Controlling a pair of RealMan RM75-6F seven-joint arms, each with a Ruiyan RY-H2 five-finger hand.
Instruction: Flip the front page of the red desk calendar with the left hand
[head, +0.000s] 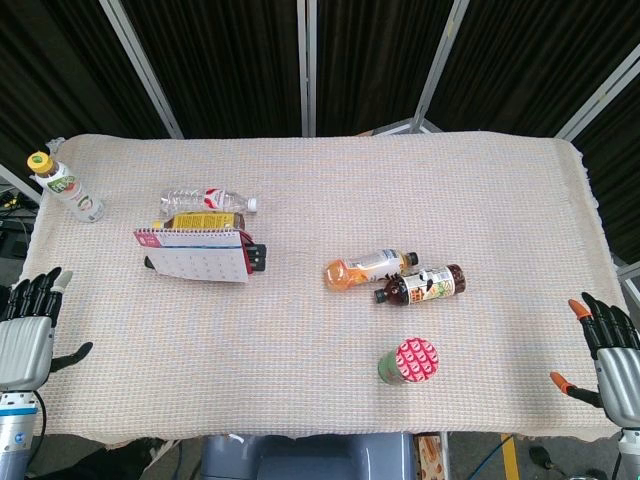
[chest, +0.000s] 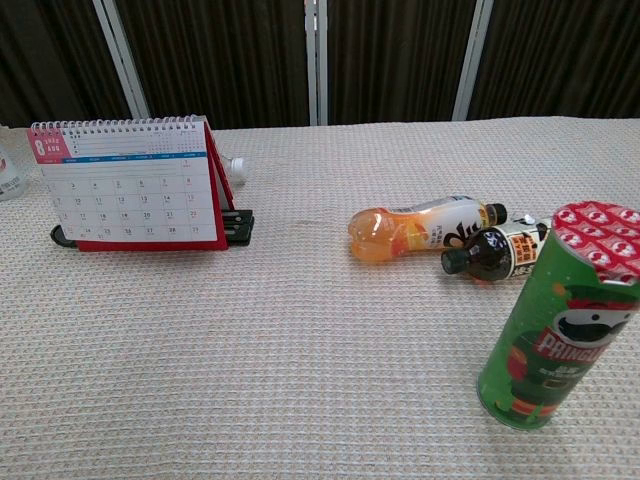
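One woven beige cloth (head: 320, 350) covers the table before dark panelled screens (head: 380, 60).

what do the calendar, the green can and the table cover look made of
Desk calendar: matte paper pages on a metal-looking wire spiral, red stand probably card. Green can: glossy printed tube, likely cardboard, lid seemingly plastic. Table cover: woven fabric, visible grid texture.

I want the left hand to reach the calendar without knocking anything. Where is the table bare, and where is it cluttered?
Bare cloth lies between the left hand and the red desk calendar, and between calendar and orange juice bottle. Behind the calendar it is crowded: a clear water bottle lies close behind. The dark bottle and green Pringles can cluster right of centre.
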